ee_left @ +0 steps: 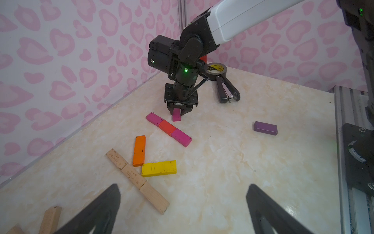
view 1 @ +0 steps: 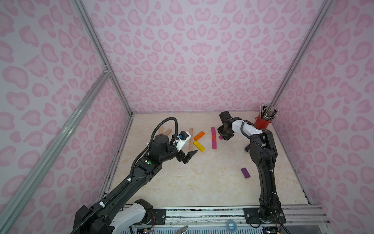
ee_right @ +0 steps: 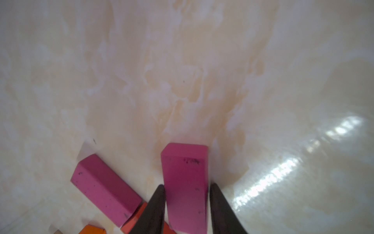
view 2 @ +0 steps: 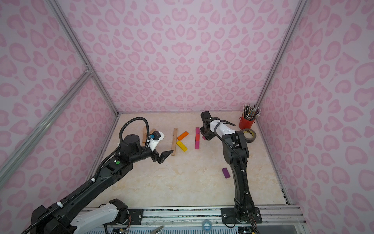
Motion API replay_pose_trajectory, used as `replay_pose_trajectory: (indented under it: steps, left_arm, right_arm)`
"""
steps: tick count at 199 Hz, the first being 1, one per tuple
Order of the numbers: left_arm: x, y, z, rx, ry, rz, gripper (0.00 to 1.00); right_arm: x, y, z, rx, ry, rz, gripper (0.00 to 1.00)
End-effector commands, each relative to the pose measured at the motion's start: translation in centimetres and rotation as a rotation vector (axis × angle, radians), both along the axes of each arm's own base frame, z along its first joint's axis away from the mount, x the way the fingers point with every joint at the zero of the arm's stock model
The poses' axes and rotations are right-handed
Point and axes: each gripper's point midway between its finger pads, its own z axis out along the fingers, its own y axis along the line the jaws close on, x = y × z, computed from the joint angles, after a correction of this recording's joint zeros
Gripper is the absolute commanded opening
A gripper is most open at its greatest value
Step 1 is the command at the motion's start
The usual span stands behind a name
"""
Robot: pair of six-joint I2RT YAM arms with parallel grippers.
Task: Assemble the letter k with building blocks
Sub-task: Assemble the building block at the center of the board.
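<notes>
Building blocks (view 1: 199, 146), both top views: a plain wooden stem (view 2: 174, 141) of bars laid end to end, with an orange block (view 2: 182, 135) and a yellow block (view 2: 181, 146) angled off it, lies just past the tips of the left pincer (view 2: 165, 156). That pincer hangs over the table (view 2: 182, 182), jaws spread wide, nothing in them. A magenta-red-magenta line (view 2: 197, 138) runs just beside the right pincer (view 2: 206, 136), on its side facing the left pincer. A lone magenta block (view 2: 204, 138) sits at the right pincer's tips. A purple block (view 2: 225, 172) lies well apart from it, toward that arm's base.

Left wrist view: right pincer (ee_left: 177, 113) points straight down, low over the table. Lone magenta block (ee_left: 176, 116) shows between its jaws. Stapler (ee_left: 227, 91) and tape roll (ee_left: 217, 68) lie behind it.

Right wrist view: fingers (ee_right: 155, 210) flank the lone magenta block (ee_right: 185, 172) closely, jaws only narrowly apart. Whether they press on it, cannot tell. End of the coloured line (ee_right: 103, 188) lies alongside, apart from the block.
</notes>
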Motion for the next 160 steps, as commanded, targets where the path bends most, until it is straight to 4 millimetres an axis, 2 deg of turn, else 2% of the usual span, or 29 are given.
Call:
replay_pose_trajectory:
  steps: [1,160]
  left_arm:
    - [0.2,-0.1,0.6,-0.011,-0.024,0.001,0.99]
    - [0.3,0.0,0.5,-0.005,-0.021,0.01,0.99]
  right_arm:
    - [-1.1,-0.2,-1.7,0.001,0.066,-0.026,0.36]
    - [0.0,1.8,-1.4,0.04,0.04,0.077,0.38]
